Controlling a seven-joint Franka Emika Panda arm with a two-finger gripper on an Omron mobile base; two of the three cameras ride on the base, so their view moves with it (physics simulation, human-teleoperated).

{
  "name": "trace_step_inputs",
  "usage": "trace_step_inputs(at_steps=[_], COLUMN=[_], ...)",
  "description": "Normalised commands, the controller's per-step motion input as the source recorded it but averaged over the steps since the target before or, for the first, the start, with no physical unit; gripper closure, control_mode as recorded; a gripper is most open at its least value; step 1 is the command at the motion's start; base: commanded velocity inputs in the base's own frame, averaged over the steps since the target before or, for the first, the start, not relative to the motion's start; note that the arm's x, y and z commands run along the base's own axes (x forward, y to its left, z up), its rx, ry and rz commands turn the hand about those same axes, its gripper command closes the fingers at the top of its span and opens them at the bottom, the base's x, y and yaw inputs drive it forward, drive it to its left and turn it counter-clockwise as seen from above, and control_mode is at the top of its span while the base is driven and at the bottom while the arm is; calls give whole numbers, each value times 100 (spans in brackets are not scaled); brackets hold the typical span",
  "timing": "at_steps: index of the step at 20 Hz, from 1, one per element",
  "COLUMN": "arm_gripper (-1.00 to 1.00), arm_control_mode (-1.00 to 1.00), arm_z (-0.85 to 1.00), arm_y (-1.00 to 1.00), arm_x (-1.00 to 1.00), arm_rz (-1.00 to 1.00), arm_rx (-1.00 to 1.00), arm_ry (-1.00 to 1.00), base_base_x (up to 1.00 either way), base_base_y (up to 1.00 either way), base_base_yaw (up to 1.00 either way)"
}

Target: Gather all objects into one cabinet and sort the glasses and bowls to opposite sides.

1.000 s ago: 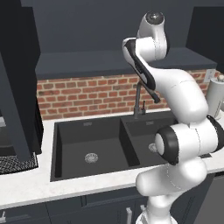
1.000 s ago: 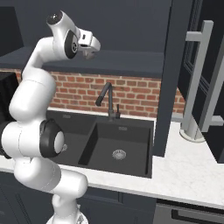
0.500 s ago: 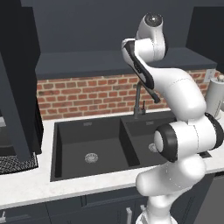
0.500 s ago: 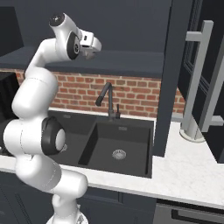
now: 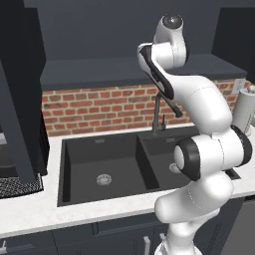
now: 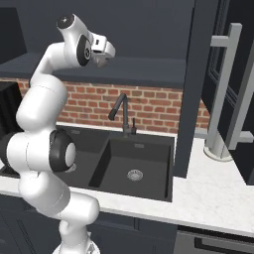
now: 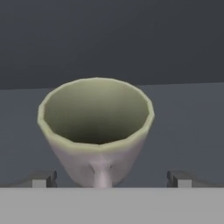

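We see the gripper spread wide, its fingertips flanking but not touching an upright mug standing on a dark shelf above the sink.

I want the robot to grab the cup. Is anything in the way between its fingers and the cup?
Nothing visible is in the way. In the hand view the mug stands upright right ahead of the open gripper, with one fingertip showing at each side of it and clear space around it.
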Motion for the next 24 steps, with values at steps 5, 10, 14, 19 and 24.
trace_step_inputs(at_steps=[5, 10, 14, 19, 24], arm_gripper=[100, 100, 100, 100, 100], arm_control_mode=[-100, -100, -100, -100, -100], arm_z=[0, 0, 0, 13, 40], arm_y=[1, 0, 0, 0, 0], arm_x=[0, 0, 0, -23, -81], arm_rz=[0, 0, 0, 0, 0], arm_rx=[0, 0, 0, 0, 2], arm_ry=[0, 0, 0, -2, -9], base_base_x=[0, 0, 0, 0, 0], base_base_y=[0, 0, 0, 0, 0], base_base_yaw=[0, 0, 0, 0, 0])
